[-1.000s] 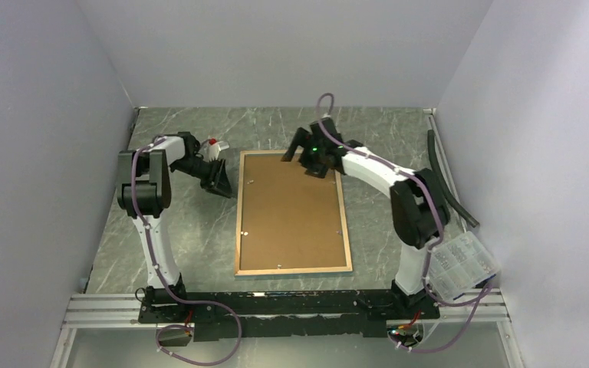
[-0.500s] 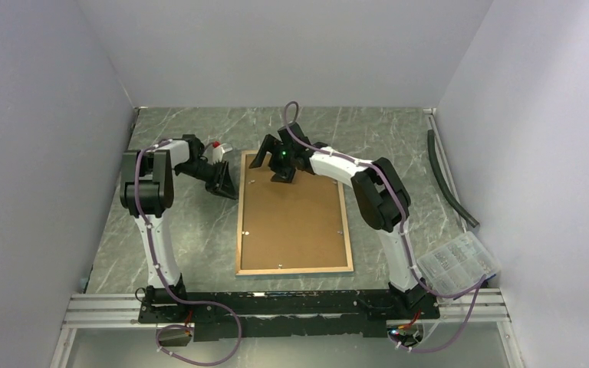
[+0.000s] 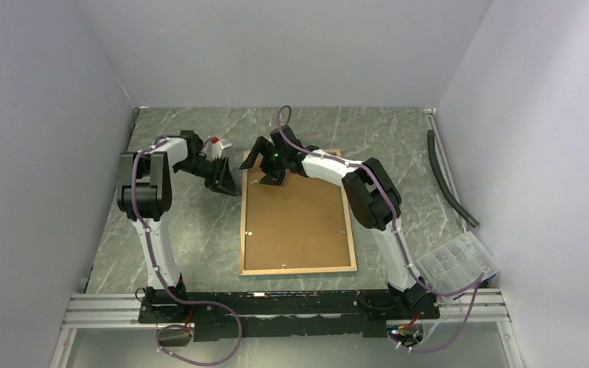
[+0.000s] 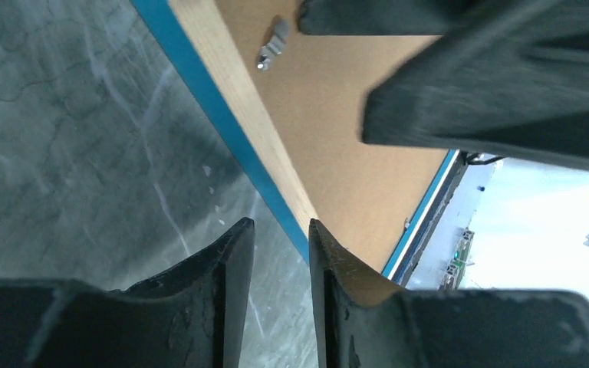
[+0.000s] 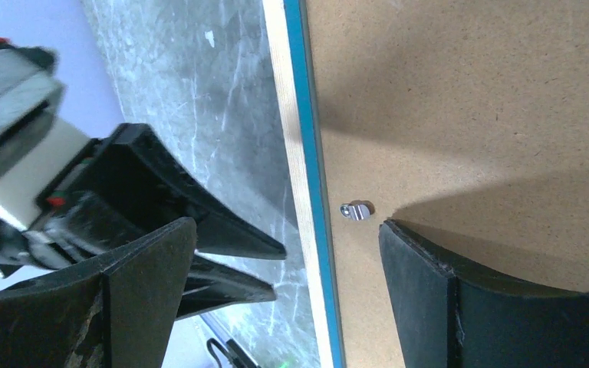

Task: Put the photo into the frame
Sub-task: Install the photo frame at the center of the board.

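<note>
**Frame face-down on the table, both grippers at its far left corner**

The frame [image 3: 299, 270] lies flat in the middle of the table, back side up, with its long sides running away from the arms. Its pale wood rim surrounds a brown backing board [image 3: 295, 222], and the wrist views show a strip of turquoise along the rim. A small metal tab [image 5: 357, 211] sits on the board just inside the left rim, near the far corner.

The right gripper [image 3: 259, 172] hangs over that corner with its jaws spread wide and nothing between them. One finger is above the board beside the tab, and the other is out over the table beyond the rim. The left gripper [image 3: 226, 186] is just off the frame's left edge, close to the same corner and pointing towards it. Its fingers are nearly together, with a narrow gap and nothing in it. Whether a fingertip touches the rim cannot be told.

The table [image 3: 184, 230] is grey-green with pale marble-like veins. A black hose [image 3: 449, 180] lies along its right side, and a clear plastic box [image 3: 460, 264] of small parts sits at the near right corner. A metal rail [image 3: 276, 303] at the near edge carries both arm bases. Plain pale grey walls [image 3: 276, 54] close the space in on the left, back and right.
</note>
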Robot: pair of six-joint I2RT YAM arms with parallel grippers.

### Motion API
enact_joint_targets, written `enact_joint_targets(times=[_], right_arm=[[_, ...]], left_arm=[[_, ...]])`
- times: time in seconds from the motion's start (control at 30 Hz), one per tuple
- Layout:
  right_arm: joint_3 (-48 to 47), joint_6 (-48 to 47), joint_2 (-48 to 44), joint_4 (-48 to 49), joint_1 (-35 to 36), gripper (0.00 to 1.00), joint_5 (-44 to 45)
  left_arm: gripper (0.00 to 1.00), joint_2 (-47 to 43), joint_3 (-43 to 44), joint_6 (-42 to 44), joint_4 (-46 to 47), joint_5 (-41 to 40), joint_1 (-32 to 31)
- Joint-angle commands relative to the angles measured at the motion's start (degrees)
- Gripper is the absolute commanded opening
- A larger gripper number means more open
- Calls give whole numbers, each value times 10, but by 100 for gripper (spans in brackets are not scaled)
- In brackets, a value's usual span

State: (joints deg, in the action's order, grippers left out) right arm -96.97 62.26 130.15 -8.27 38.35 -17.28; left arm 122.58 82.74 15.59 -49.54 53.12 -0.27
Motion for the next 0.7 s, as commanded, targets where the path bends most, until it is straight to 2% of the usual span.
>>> enact_joint_targets(times=[0.0,0.1,0.3,0.67], right_arm=[[-12,15,11,19,2,93,-8],[-10,22,13,20,3,92,-8],[8,35,5,30,4,92,-5],[29,53,0,42,10,93,-6]], left_arm=[[39,-62,6,-13,6,48,18],[41,-69,-14,-38,44,59,9],[40,-48,-34,-49,67,9,-27],[37,-60,-66,-92,121,-54,-27]])
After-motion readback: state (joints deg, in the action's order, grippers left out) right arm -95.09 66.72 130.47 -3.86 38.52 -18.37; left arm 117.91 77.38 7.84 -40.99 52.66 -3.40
